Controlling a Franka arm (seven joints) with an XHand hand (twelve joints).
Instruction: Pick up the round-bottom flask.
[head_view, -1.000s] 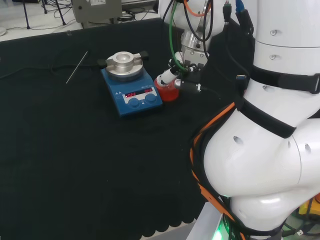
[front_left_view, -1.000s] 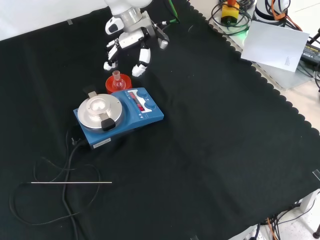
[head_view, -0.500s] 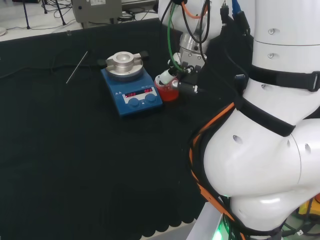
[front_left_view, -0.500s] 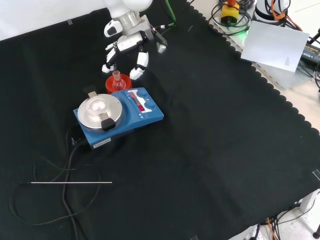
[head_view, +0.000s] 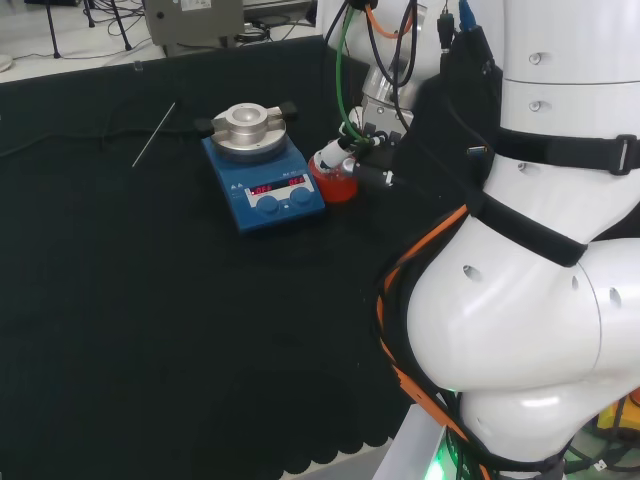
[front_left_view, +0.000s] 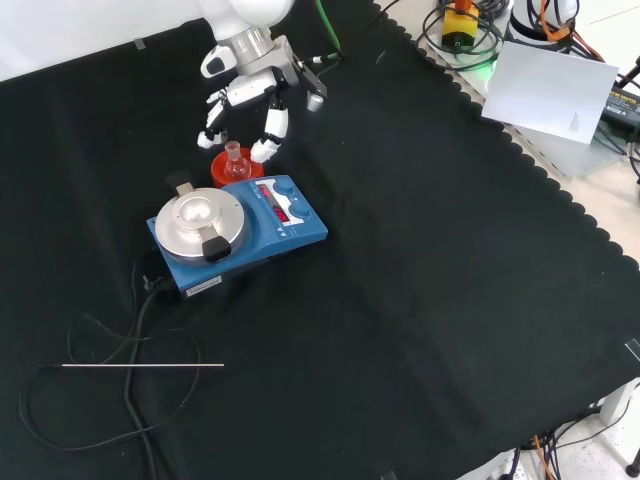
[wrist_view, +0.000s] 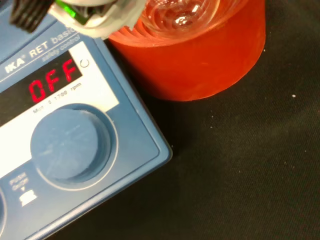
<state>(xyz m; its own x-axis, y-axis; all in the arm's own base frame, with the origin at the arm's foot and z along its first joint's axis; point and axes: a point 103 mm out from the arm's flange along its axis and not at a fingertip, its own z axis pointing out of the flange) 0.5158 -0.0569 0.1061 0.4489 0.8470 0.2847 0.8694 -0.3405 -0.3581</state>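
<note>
The hand (front_left_view: 247, 92) hangs over the round-bottom flask (front_left_view: 234, 163), fingers spread, gripping nothing; the flask sits in its red ribbed stand (front_left_view: 222, 160).

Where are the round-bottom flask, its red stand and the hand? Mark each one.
round-bottom flask (front_left_view: 234, 161): front view, on its neck.
red stand (wrist_view: 200, 65): wrist view, on its side wall.
hand (front_left_view: 244, 88): front view, on its palm.

front view: round-bottom flask (front_left_view: 234, 166) sits in ribbed ring stand (front_left_view: 222, 160), just behind hotplate stirrer (front_left_view: 237, 232), touching or nearly so. hand (front_left_view: 244, 92) above and behind flask, fingers either side of its neck. thin rod (front_left_view: 142, 365) lies near front left, cable (front_left_view: 130, 340) looping around it.
</note>
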